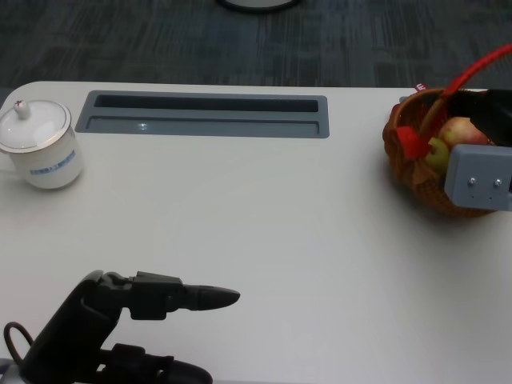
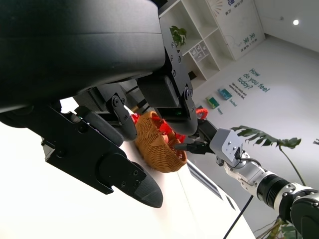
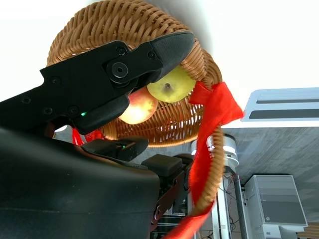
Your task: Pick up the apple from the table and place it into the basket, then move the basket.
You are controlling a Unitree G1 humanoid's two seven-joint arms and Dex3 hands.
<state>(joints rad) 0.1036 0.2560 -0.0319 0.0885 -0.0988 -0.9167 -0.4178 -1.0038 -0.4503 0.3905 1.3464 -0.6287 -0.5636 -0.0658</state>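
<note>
At three o'clock, the right hand (image 3: 99, 84) reaches into the basket (image 1: 416, 172) beside the apple (image 1: 460, 132), grip indeterminate; left hand (image 1: 120, 320) idle, fingers apart.

Apple (image 3: 164, 85) partly hidden behind the right hand's fingers (image 3: 124, 64), basket (image 1: 416, 172) cut off by the picture's edge, left hand (image 1: 120, 324) cropped below its fingers
</note>
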